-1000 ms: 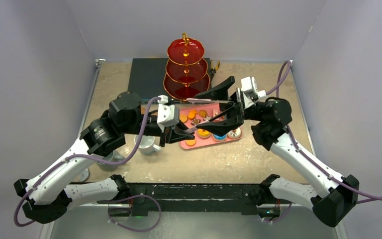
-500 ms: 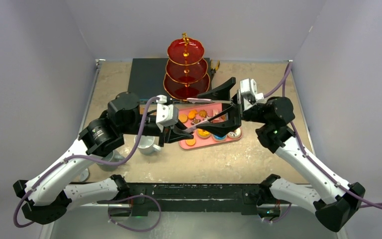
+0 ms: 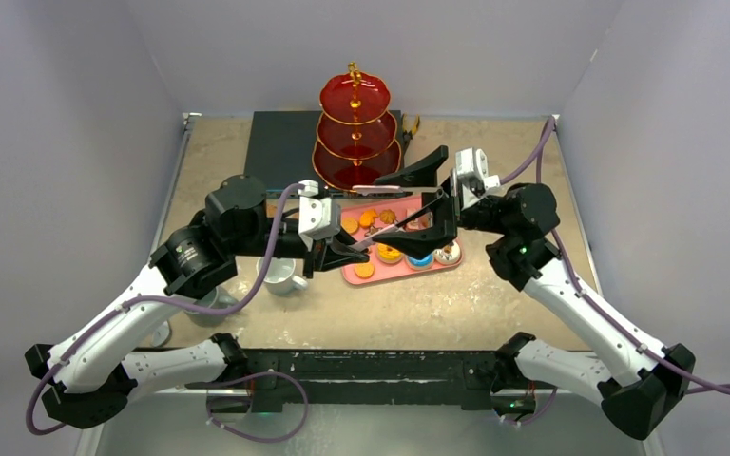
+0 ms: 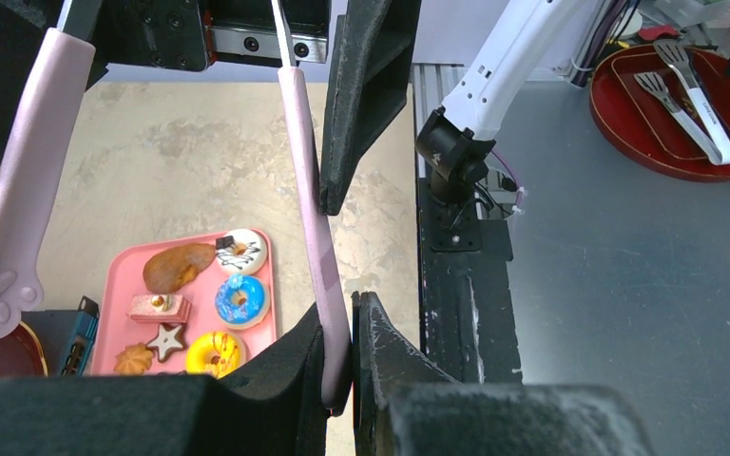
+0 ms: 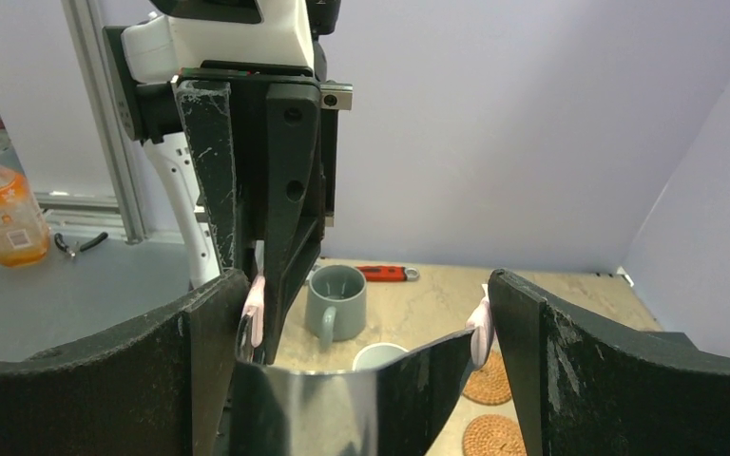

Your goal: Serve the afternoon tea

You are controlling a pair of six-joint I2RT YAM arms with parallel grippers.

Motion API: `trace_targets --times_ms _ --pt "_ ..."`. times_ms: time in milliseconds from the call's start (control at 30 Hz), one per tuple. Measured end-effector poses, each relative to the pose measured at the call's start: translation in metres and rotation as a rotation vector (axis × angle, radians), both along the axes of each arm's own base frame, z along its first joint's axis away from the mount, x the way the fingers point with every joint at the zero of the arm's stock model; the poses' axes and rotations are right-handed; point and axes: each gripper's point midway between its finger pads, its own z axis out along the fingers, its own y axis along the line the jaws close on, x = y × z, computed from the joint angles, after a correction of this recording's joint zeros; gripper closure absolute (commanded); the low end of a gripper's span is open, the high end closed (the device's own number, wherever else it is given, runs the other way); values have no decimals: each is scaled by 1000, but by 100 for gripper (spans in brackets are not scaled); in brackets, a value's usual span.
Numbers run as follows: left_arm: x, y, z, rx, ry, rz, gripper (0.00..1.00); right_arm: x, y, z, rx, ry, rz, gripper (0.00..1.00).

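Pink tongs [image 4: 312,228] with paw-shaped tips hang over the pink tray [image 3: 356,278] of toy pastries [image 3: 390,254]. My left gripper [image 4: 342,318] is shut on one tong arm. My right gripper [image 5: 366,280] is open wide and straddles the tongs' metal bend [image 5: 342,408], with a pink arm against each finger. The grippers meet over the tray in the top view, left [image 3: 342,249] and right [image 3: 385,214]. The red three-tier stand [image 3: 355,133] stands behind the tray. A grey mug [image 5: 336,299], a white mug [image 5: 380,356] and two cork coasters [image 5: 489,380] sit on the left.
A flat dark box [image 3: 280,147] lies left of the stand. A red wrench [image 5: 385,274] lies by the far left wall. Walls close in the table on three sides. A black rail [image 3: 371,366] runs along the near edge.
My right gripper has barely moved. The left arm and the tongs have held still.
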Motion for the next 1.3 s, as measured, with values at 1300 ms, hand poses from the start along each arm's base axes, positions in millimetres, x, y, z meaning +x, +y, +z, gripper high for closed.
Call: trace_targets --times_ms 1300 --pt "23 11 -17 91 -127 93 100 8 11 -29 -40 -15 44 27"
